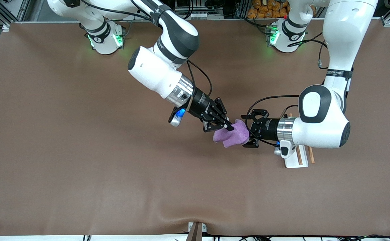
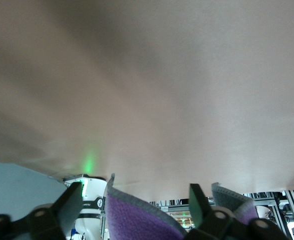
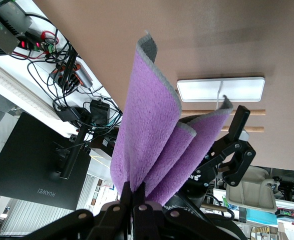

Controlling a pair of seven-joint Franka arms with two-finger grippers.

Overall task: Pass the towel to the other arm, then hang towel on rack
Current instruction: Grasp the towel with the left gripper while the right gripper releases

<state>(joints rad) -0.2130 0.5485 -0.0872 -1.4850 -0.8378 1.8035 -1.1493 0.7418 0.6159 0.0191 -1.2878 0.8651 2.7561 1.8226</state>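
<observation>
The purple towel hangs bunched in the air over the middle of the table. My right gripper is shut on its top fold; in the right wrist view the towel fans out from the closed right gripper. My left gripper is open, its fingers standing on either side of the towel's other end; the left wrist view shows the towel between the spread fingers. The rack sits under the left arm, mostly hidden; its white base and wooden rods show in the right wrist view.
The brown table cover stretches wide toward the right arm's end. A small clamp sits at the table edge nearest the front camera. Both arm bases stand along the edge farthest from the front camera.
</observation>
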